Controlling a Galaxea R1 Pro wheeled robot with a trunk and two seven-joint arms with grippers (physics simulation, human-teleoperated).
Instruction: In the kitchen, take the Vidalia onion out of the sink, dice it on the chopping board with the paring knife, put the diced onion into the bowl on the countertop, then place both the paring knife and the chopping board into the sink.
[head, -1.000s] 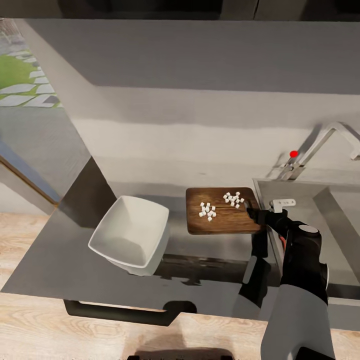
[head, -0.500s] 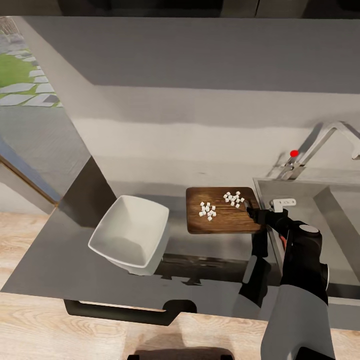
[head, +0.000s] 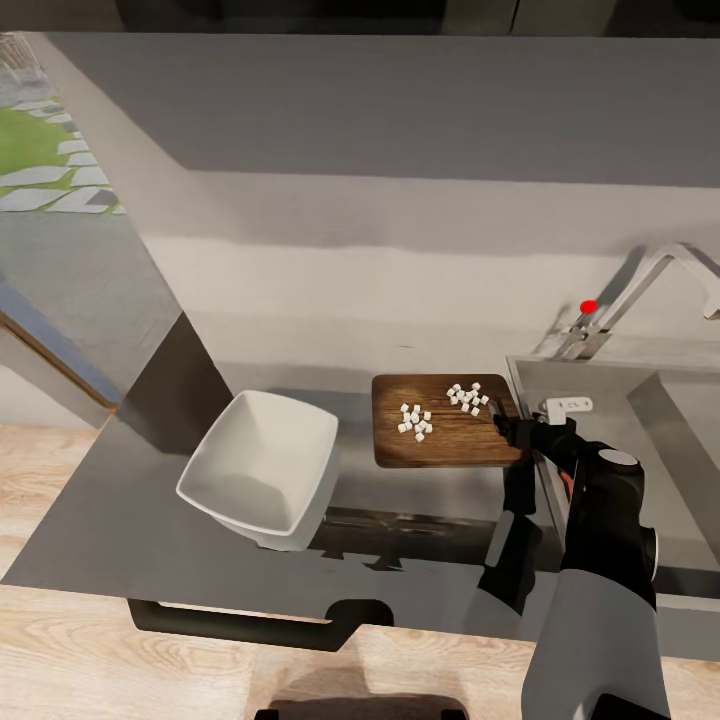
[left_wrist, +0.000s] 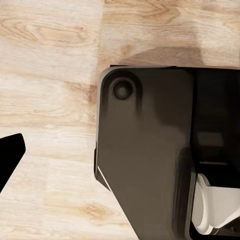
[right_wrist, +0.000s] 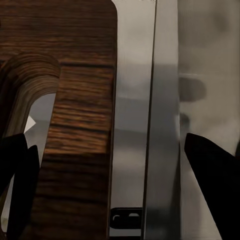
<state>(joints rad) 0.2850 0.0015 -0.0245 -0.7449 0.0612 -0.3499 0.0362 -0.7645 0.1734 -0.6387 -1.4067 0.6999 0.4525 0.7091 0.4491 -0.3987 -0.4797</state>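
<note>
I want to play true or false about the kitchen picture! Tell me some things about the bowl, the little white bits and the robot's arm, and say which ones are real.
1. The small white onion cubes lie on the dark brown wooden chopping board. True.
2. The deep white bowl is full of cubes. False: it looks empty.
3. The bowl stands left of the board on the dark grey countertop. True.
4. The right gripper hovers over the bowl. False: it is at the board's end nearest the stainless-steel sink.
5. The red knob sits beside the chrome tap. True.
</note>
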